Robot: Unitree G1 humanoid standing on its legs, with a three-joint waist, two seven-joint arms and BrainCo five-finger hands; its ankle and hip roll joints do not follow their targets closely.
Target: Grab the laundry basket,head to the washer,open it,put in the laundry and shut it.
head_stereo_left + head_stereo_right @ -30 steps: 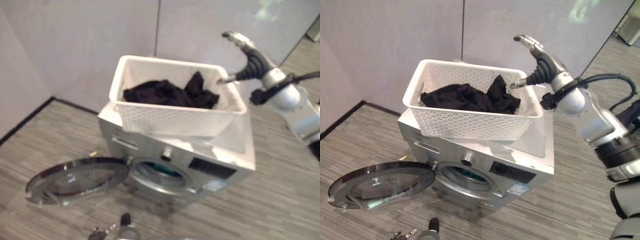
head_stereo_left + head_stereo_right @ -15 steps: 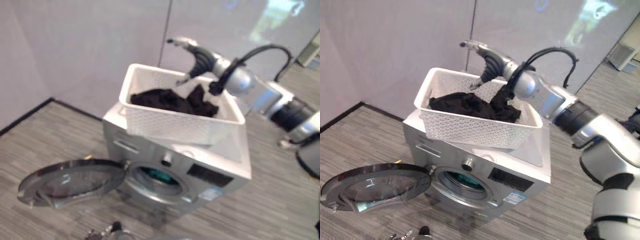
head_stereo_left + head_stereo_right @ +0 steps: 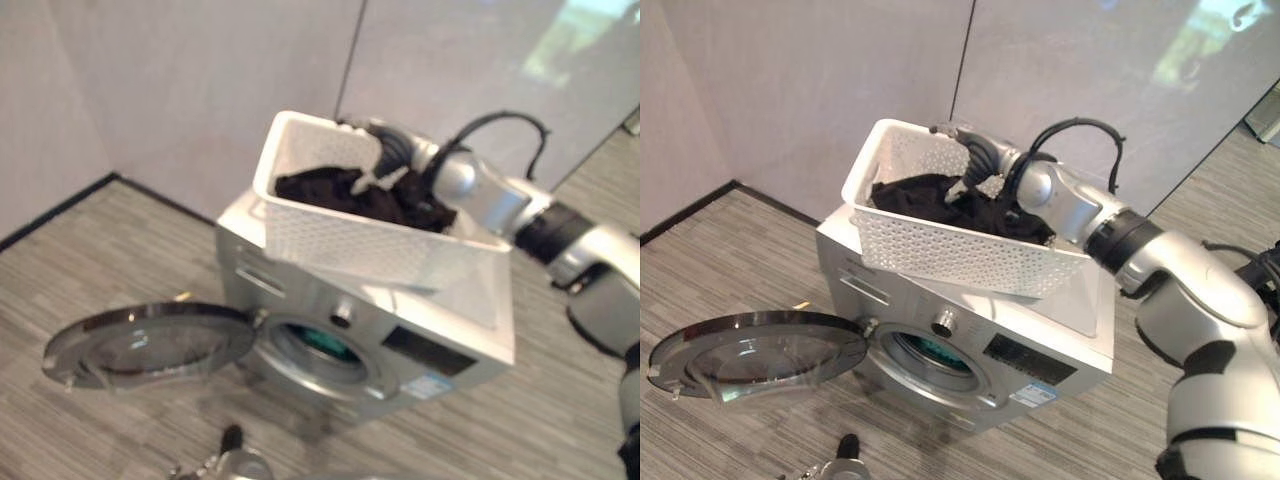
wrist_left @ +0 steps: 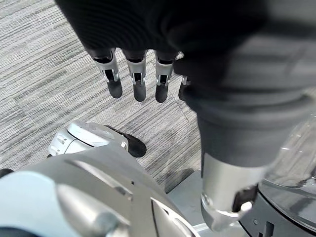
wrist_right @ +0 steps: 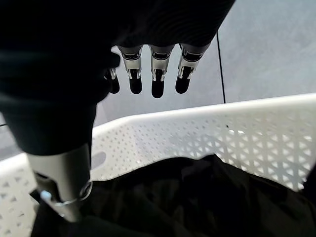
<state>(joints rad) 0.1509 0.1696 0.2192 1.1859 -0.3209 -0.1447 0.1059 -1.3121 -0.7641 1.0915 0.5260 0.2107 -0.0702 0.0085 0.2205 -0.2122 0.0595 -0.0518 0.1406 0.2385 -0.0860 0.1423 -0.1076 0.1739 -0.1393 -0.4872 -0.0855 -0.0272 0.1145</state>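
Observation:
A white perforated laundry basket stands on top of the silver washer. Dark laundry lies heaped inside it. The washer's round door hangs wide open to the left, showing the drum opening. My right hand reaches over the basket's far rim and hovers just above the laundry; in the right wrist view its fingers are straight and hold nothing, with the dark cloth below. My left hand hangs open over the floor, low in front of the washer.
Grey walls meet in a corner behind the washer. Striped grey floor spreads to the left and front. The open door takes up the floor space at the washer's left front.
My right hand has swung from the basket's right end to roughly its middle and dropped close to the laundry. The camera has shifted too.

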